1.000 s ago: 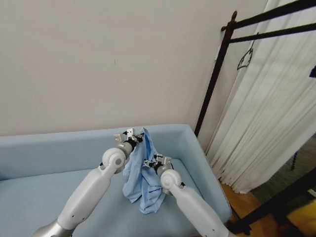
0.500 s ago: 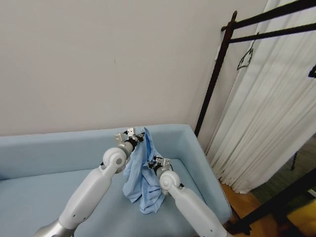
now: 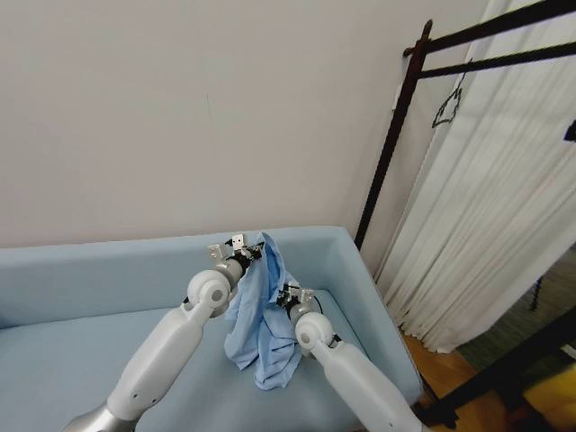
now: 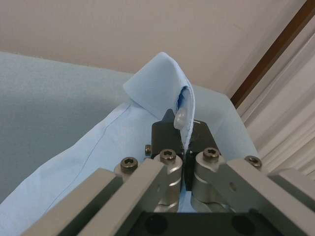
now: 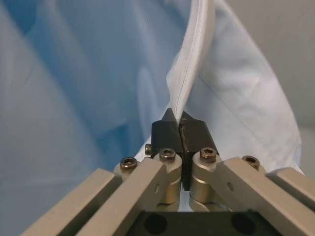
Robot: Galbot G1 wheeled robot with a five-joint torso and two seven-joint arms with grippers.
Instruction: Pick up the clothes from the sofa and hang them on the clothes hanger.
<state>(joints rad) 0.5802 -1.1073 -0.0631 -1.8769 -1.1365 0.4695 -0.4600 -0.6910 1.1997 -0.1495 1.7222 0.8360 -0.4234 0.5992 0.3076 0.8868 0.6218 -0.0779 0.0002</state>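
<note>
Jaws of the left gripper (image 3: 245, 249) are pressed shut on a folded edge of the light blue shirt (image 3: 263, 328), apparently the collar. In the left wrist view the cloth stands up from between the black pads (image 4: 165, 135) of that gripper (image 4: 183, 129), and a small pale button (image 4: 180, 118) sits just above the tips. This gripper is held up level with the top of the backrest of the pale blue sofa (image 3: 90, 270), close to the beige wall (image 3: 180, 108). The right gripper (image 3: 286, 293) is lower and just to the right, over the seat, and its jaws are likewise closed on the shirt: in the right wrist view a stitched edge of the fabric (image 5: 189, 64) rises straight out of the shut tips (image 5: 181, 123), with more blue cloth spread behind. The shirt hangs bunched between and below the two grippers, near the right end of the sofa; its lowest folds droop toward the seat cushion, and whether they rest on it cannot be told. A dark metal clothes rack (image 3: 387, 153) stands to the right of the sofa, well apart from the shirt, in front of a white curtain (image 3: 486, 225). Wooden floor (image 3: 441, 369) shows at the foot of the curtain.
</note>
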